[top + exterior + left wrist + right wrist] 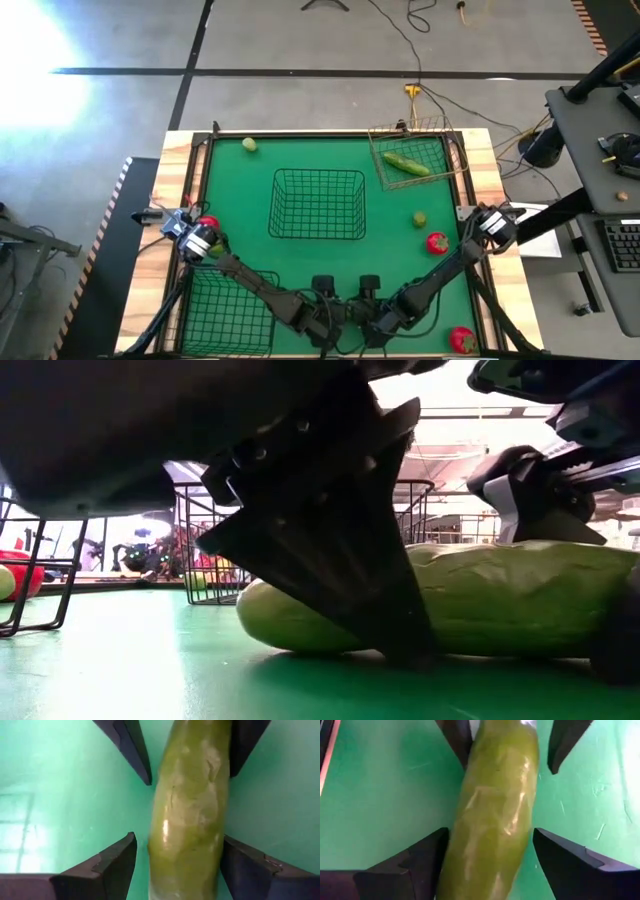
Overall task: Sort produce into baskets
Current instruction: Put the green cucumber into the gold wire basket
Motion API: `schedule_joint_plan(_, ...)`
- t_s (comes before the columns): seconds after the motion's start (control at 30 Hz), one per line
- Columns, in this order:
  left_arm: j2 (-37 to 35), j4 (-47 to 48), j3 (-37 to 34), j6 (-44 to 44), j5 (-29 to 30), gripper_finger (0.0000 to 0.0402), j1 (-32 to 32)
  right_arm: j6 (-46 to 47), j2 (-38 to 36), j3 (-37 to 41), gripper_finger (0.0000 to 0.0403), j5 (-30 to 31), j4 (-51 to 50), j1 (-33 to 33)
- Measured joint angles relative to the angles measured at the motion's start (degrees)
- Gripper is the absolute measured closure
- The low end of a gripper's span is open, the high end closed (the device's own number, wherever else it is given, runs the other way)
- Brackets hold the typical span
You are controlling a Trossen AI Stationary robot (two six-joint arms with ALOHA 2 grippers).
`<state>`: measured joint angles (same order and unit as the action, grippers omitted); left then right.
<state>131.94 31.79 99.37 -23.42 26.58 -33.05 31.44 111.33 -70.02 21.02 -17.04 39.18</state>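
No readable writing anywhere. Both end effectors, left [177, 837] and right [492, 842], straddle one glossy, mottled green cucumber [187, 820] lying on the desk [65, 795], fingers apart, not squeezing.

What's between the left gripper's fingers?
A green cucumber, shown in the left wrist view. The left gripper stands open around it, not clamped.

Green-topped table [330, 270] with pale wooden border, grey concrete floor [300, 40] crossed by black cable [400, 45], grey side desk [590, 150].
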Motion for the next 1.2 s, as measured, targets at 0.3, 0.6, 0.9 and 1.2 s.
schedule_joint_plan(0.3, -4.7, 11.1, 0.0, 1.9, 8.2, 0.0154, 0.3, -2.5, -0.9, 0.1, 0.0204, 2.3, -1.3, -1.6)
schedule_joint_plan(0.6, -7.5, 19.6, -0.1, 6.1, 9.7, 0.0154, 1.4, -5.5, -6.5, 0.1, 0.0239, 0.9, -9.7, -5.4)
schedule_joint_plan(0.9, -13.0, 51.6, -0.5, -13.2, 24.8, 0.0154, 1.4, -2.0, -23.8, 0.1, 0.0234, 4.1, -29.1, -6.7)
schedule_joint_plan(1.2, -26.3, 55.7, -10.7, -24.2, 26.4, 0.0163, 2.0, 0.9, -42.7, 0.1, 0.0238, 9.0, -49.7, -19.7)
